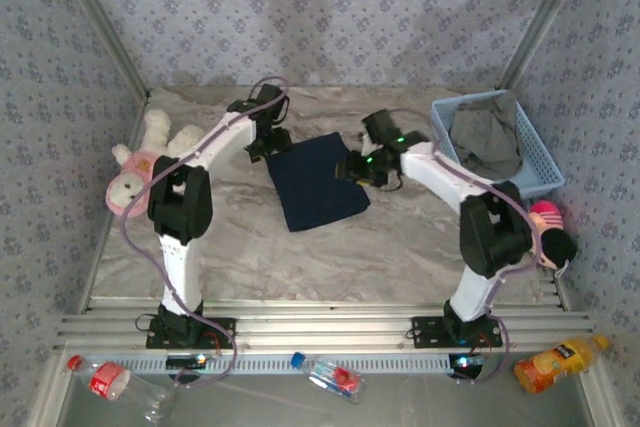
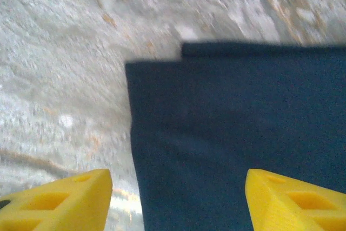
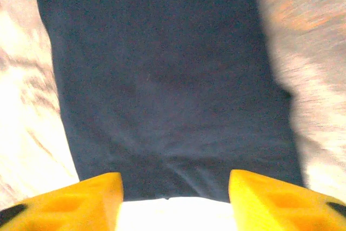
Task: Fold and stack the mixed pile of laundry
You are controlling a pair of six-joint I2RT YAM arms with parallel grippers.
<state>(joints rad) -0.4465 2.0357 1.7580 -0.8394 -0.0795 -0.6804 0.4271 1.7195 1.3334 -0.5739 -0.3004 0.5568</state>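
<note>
The dark navy garment [image 1: 318, 182] lies folded into a flat rectangle in the middle of the table. My left gripper [image 1: 268, 143] hovers over its far left corner, jaws open and empty; in the left wrist view the navy garment [image 2: 238, 133] lies below the yellow fingertips [image 2: 65, 201]. My right gripper [image 1: 356, 168] stands at the cloth's right edge, open too, with the navy garment [image 3: 167, 85] spread flat beyond its fingertips [image 3: 270, 201]. The olive-grey garment [image 1: 487, 137] sits crumpled in the light blue basket [image 1: 540, 159] at the far right.
A pink-and-cream plush toy [image 1: 140, 167] lies at the left edge of the table. A second soft toy [image 1: 550, 232] rests beside the right arm. Bottles [image 1: 330, 375] and a juice bottle [image 1: 555, 362] lie on the near ledge below the arm bases.
</note>
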